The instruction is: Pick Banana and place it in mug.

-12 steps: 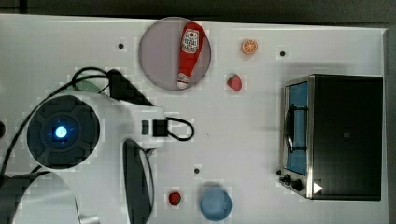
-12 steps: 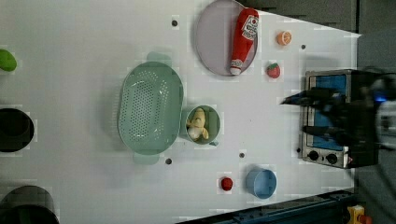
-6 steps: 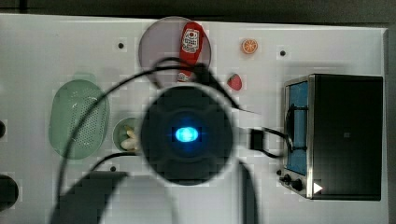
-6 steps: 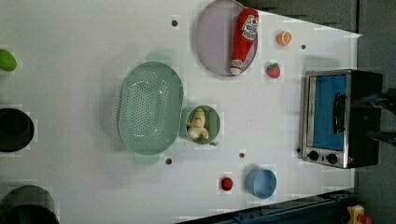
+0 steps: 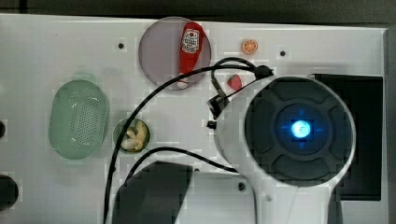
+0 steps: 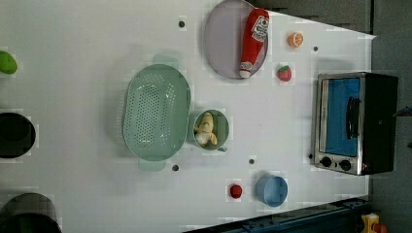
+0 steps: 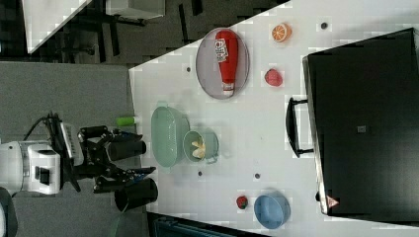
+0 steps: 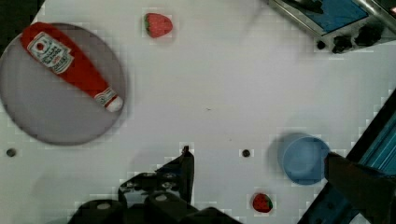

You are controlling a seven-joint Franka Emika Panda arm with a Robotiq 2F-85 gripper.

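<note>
The pale banana (image 6: 206, 130) lies inside the small teal-green mug (image 6: 223, 127), right beside the green basket. They appear again in the top view, banana (image 5: 133, 138) in mug (image 5: 117, 132), and in the right view, banana (image 7: 197, 146) in mug (image 7: 212, 143). My gripper (image 8: 256, 153) hangs open high over bare table between the grey plate and the blue cup, well away from the mug. One finger (image 8: 185, 167) and the other finger (image 8: 355, 179) stand wide apart with nothing between them. In the top view the arm's round head (image 5: 299, 128) covers the oven's side of the table.
A red ketchup bottle (image 6: 253, 41) lies on the grey plate (image 6: 221, 39). A perforated green basket (image 6: 156, 111), an orange slice (image 6: 295, 39), a strawberry (image 6: 284, 73), a blue cup (image 6: 272, 190) and a toaster oven (image 6: 354, 124) stand around. Black cups (image 6: 14, 135) sit at the left view's left.
In the top view the arm swept from the left, across the middle, to over the oven. In the left view it has slid off past the oven. The gripper stays open.
</note>
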